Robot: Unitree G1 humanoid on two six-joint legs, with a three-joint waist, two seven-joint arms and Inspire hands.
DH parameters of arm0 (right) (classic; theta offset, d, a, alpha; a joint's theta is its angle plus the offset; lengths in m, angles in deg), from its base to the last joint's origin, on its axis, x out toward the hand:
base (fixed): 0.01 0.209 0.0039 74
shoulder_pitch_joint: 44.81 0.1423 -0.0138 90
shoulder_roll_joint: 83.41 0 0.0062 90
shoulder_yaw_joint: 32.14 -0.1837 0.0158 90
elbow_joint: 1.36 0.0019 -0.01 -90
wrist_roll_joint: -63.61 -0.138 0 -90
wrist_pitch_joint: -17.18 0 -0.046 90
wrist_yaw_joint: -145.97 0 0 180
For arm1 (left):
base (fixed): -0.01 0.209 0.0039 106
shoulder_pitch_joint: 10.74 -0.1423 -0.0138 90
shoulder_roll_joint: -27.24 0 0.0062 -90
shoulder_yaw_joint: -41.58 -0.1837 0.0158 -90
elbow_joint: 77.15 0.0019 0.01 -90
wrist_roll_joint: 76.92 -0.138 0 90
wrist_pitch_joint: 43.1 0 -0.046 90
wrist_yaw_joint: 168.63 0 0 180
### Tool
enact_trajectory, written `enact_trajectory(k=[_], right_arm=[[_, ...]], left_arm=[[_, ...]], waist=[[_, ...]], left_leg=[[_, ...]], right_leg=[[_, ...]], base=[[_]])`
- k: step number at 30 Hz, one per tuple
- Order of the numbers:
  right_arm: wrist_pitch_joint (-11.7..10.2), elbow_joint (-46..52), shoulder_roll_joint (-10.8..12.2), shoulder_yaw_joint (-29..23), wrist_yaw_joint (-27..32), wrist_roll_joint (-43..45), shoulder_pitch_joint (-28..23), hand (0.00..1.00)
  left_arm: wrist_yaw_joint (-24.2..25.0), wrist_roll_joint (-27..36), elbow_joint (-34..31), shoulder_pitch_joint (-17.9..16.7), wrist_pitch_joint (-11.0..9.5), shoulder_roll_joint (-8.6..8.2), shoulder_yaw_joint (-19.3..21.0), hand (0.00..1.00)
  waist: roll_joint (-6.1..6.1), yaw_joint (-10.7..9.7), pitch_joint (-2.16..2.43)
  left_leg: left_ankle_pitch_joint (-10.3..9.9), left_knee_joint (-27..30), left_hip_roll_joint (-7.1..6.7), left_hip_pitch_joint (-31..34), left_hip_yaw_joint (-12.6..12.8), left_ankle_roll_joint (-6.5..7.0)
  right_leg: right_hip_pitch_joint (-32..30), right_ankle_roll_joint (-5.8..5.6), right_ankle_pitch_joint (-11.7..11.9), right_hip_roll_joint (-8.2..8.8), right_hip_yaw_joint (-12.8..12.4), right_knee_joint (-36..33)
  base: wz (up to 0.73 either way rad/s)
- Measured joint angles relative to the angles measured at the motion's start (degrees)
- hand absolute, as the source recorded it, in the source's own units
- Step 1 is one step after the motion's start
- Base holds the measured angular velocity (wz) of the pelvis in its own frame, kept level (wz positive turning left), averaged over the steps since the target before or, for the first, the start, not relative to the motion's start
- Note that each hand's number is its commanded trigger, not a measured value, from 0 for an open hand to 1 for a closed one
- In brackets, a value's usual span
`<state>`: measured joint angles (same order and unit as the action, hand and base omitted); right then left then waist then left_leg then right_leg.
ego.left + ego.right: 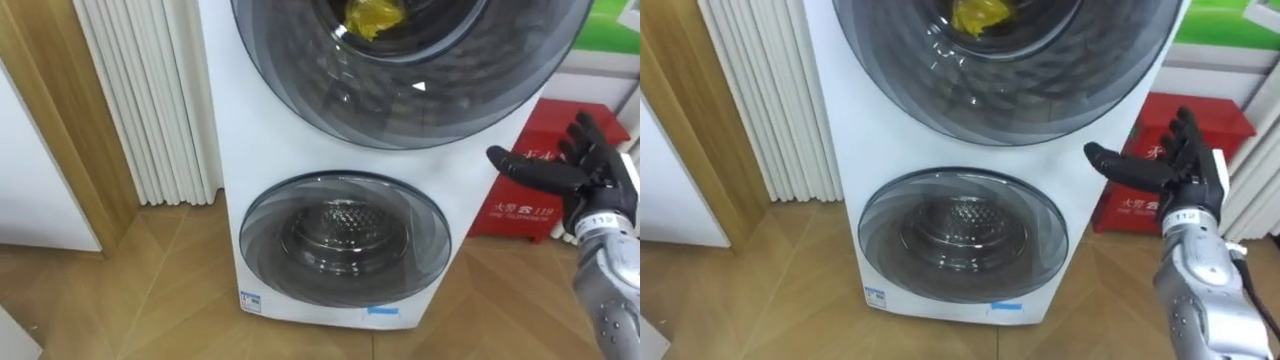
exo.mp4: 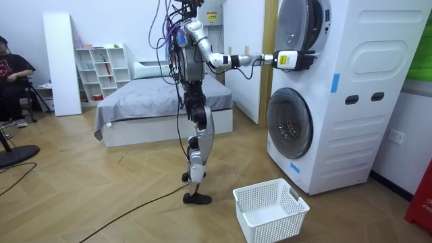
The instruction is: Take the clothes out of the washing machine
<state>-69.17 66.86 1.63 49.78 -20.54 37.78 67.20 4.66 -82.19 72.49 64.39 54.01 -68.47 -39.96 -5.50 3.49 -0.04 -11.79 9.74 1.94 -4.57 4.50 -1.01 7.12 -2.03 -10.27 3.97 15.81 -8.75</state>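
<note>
The right hand (image 1: 585,172) is open, fingers spread. The yellow cloth (image 1: 372,16) lies behind the upper door (image 1: 450,75), up and left of the fingertips, well apart.

We see bright, even room light falling on the white washing machine (image 1: 228,150), and the shading across its front is soft. Its upper door (image 1: 440,95) carries small white glints on the dark glass. The lower door (image 1: 345,238), beneath it, mirrors pale streaks of light. The wooden floor (image 2: 101,196) before the machine is evenly lit, with a faint sheen.
</note>
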Motion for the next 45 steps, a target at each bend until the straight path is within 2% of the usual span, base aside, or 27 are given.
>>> enact_trajectory(k=[5, 10, 13, 21, 31, 32, 37, 42, 44, 45], right_arm=[[0.23, -0.56, -0.73, 0.2, 0.14, -5.05, 5.22, 0.0], [0.21, -2.14, -5.01, 2.04, 0.1, -5.26, 11.27, 0.0], [0.21, -2.49, -6.17, 2.43, 0.08, -5.24, 12.32, 0.0], [0.22, -2.5, -7.4, 2.64, 0.1, -5.29, 12.48, 0.0], [0.22, -3.7, -9.55, 4.49, 0.08, -5.7, 12.57, 0.0], [0.21, -4.82, -10.1, 4.86, 0.07, -5.42, 13.04, 0.0], [0.63, -7.48, -11.18, 6.62, 0.13, -5.26, 15.25, 0.0], [1.33, -5.72, -11.18, 6.66, 0.28, -3.18, 15.14, 0.0], [1.81, -3.21, -11.02, 7.15, 0.98, -3.1, 13.87, 0.0], [2.19, 0.94, -10.85, 6.86, 1.47, -3.02, 11.41, 0.0]], left_arm=[[0.17, -0.3, 0.05, -0.43, 0.72, 0.04, -0.2, 0.0], [0.16, -2.54, -0.26, -0.36, 1.73, 0.02, -0.21, 0.0], [0.15, -4.05, -0.36, -0.11, 1.71, 0.03, -0.21, 0.0], [0.17, -4.48, -3.88, -0.78, 1.59, 0.16, -0.21, 0.0], [2.46, -4.5, -4.4, -0.43, 1.65, 0.66, -0.18, 0.0], [2.52, -4.48, -4.37, -0.38, 1.56, 0.66, -0.18, 0.0], [2.27, -4.44, -3.88, -1.39, 1.73, 0.78, -0.18, 0.0], [2.37, -5.78, -3.21, -1.55, 1.7, 0.9, 0.31, 0.0], [2.36, -6.58, -3.23, -1.45, 1.68, 1.0, 0.22, 0.0], [2.35, -6.46, -3.24, -0.9, 1.65, 1.04, 0.07, 0.0]], waist=[[0.0, -0.04, -0.08], [-0.17, 0.22, -0.14], [-0.26, 0.34, -0.13], [-0.58, 1.28, -0.09], [-1.04, 2.55, -0.18], [-1.23, 3.16, -0.23], [-1.43, 3.28, -0.29], [-1.22, 3.21, -0.18], [-0.97, 3.27, -0.07], [-0.71, 3.23, 0.0]], left_leg=[[0.0, 0.02, 0.0, 0.12, -0.18, 0.0], [0.0, 0.45, -0.07, 0.91, -1.4, 0.0], [0.0, 0.7, -0.09, 1.54, -1.83, 0.0], [0.01, 0.65, -0.12, 2.19, -2.26, -0.01], [0.02, 0.0, -0.11, 1.67, -3.01, -0.01], [0.02, -0.02, -0.11, 1.64, -3.01, -0.01], [0.02, 0.03, -0.09, 1.95, -3.24, -0.02], [0.02, 0.1, -0.07, 2.47, -2.93, -0.03], [0.02, 0.1, -0.06, 2.3, -2.37, -0.02], [0.02, 0.07, -0.06, 2.19, -2.28, -0.02]], right_leg=[[-0.12, 0.0, 0.0, 0.01, 0.1, 0.02], [-0.26, 0.0, 0.0, 0.0, 0.81, 0.03], [-0.43, 0.0, 0.0, 0.0, 1.47, 0.05], [-1.22, 0.0, 0.0, 0.0, 1.52, 0.03], [-1.32, 0.0, 0.0, -0.06, 1.4, 0.03], [-1.45, 0.0, 0.0, -0.07, 1.34, 0.03], [-1.69, 0.0, 0.0, -0.08, 1.48, 0.05], [-2.37, 0.02, 0.01, -0.1, 1.26, 0.03], [-2.39, 0.02, 0.01, -0.12, 0.8, 0.04], [-2.41, 0.02, 0.01, -0.13, 0.5, 0.04]], base=[[0.01], [0.11], [0.12], [0.0], [-0.04], [-0.11], [-0.02], [-0.04], [-0.09], [-0.18]])
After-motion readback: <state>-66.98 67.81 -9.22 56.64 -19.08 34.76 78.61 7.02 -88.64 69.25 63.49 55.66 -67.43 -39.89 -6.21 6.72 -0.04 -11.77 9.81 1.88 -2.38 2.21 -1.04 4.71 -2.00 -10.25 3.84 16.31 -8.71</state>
